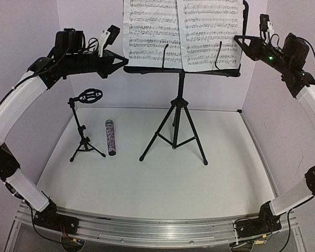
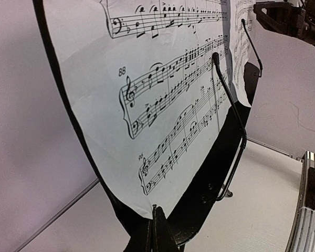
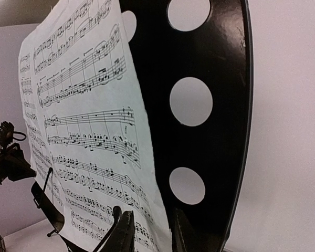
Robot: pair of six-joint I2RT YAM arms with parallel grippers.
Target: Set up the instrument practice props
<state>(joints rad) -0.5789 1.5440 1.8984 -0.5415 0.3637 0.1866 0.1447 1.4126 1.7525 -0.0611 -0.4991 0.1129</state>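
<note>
music stand desk [image 3: 220, 105] was black metal, smooth & semi-gloss w/ punched holes. sheets [image 1: 149, 31] were matt white paper. mic [image 1: 111, 137] looked glittery. mic stand [image 1: 82, 128] was matt black. table [image 1: 163, 178] matt white, front rail [image 1: 157, 227] brushed alu.

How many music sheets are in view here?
2: the left sheet and the right sheet, side by side on the stand; another could hide beneath.

Arms raised; left gripper [image 1: 123, 63] jaws closed, right gripper [image 1: 239, 40] jaws parted.
</note>
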